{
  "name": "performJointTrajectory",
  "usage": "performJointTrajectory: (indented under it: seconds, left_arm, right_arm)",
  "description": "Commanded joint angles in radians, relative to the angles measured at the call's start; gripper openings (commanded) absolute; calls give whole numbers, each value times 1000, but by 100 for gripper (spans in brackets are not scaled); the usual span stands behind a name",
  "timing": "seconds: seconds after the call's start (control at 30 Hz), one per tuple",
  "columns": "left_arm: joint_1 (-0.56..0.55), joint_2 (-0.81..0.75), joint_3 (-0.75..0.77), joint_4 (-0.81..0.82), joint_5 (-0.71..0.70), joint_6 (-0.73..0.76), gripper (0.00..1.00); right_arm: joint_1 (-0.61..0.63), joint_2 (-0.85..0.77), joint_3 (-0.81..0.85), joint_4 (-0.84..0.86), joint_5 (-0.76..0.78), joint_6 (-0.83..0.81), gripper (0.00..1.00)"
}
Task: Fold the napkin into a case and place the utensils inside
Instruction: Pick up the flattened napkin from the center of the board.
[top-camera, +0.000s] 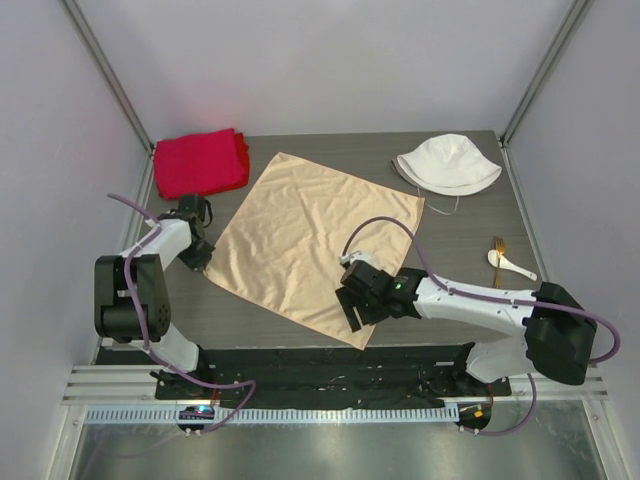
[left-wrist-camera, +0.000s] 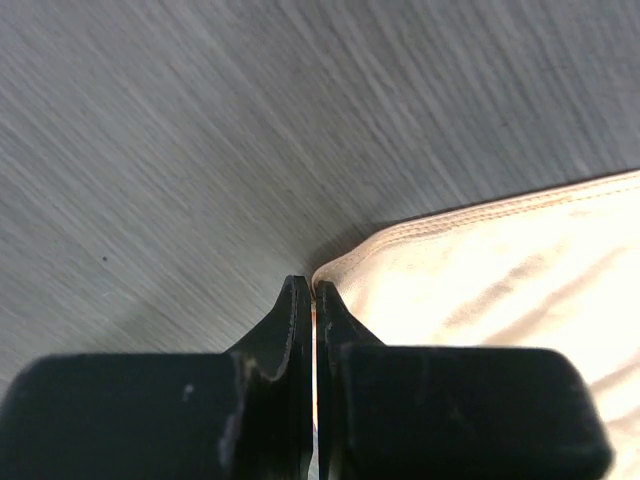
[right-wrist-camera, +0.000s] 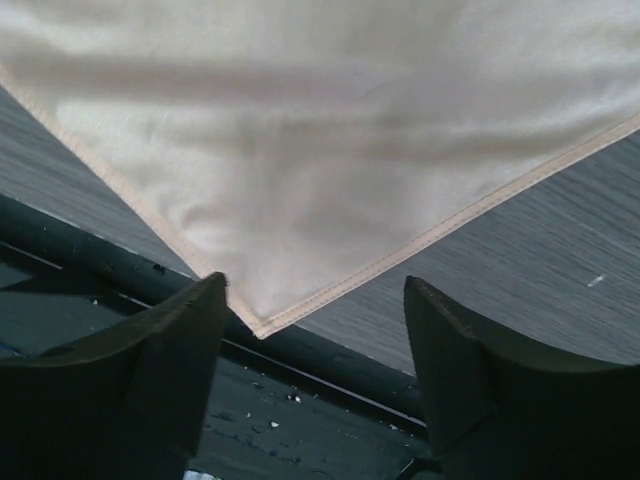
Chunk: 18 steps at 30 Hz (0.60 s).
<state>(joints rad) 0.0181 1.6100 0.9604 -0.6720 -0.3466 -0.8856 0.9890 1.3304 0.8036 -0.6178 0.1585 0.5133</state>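
Observation:
The peach-tan satin napkin (top-camera: 305, 235) lies spread flat like a diamond on the dark table. My left gripper (top-camera: 203, 262) is shut on its left corner (left-wrist-camera: 345, 268), with the cloth pinched between the fingertips. My right gripper (top-camera: 352, 310) is open over the napkin's near corner (right-wrist-camera: 262, 325), which lies between the fingers at the table's front edge, untouched. The utensils, a small white spoon (top-camera: 508, 264) and a gold fork (top-camera: 498, 245), lie at the right side of the table. No folded case shows.
A thick red cloth (top-camera: 200, 162) lies at the back left. A white bucket hat (top-camera: 448, 163) lies at the back right. A black rail (right-wrist-camera: 330, 350) runs along the table's near edge below the right gripper.

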Motion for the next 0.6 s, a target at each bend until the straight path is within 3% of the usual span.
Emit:
performJointTrajectory:
  seconds: [0.0, 0.03, 0.13, 0.57]
  left_arm:
    - [2, -42, 43, 68, 47, 36, 0]
    - [2, -41, 46, 71, 61, 36, 0]
    - [2, -36, 54, 60, 66, 33, 0]
    - [2, -51, 35, 57, 58, 39, 0]
  right_arm:
    - [86, 26, -7, 30, 56, 30, 68]
    - [102, 32, -7, 29, 64, 30, 59]
    - [180, 50, -7, 30, 75, 44, 54]
    - [318, 148, 2, 26, 130, 27, 55]
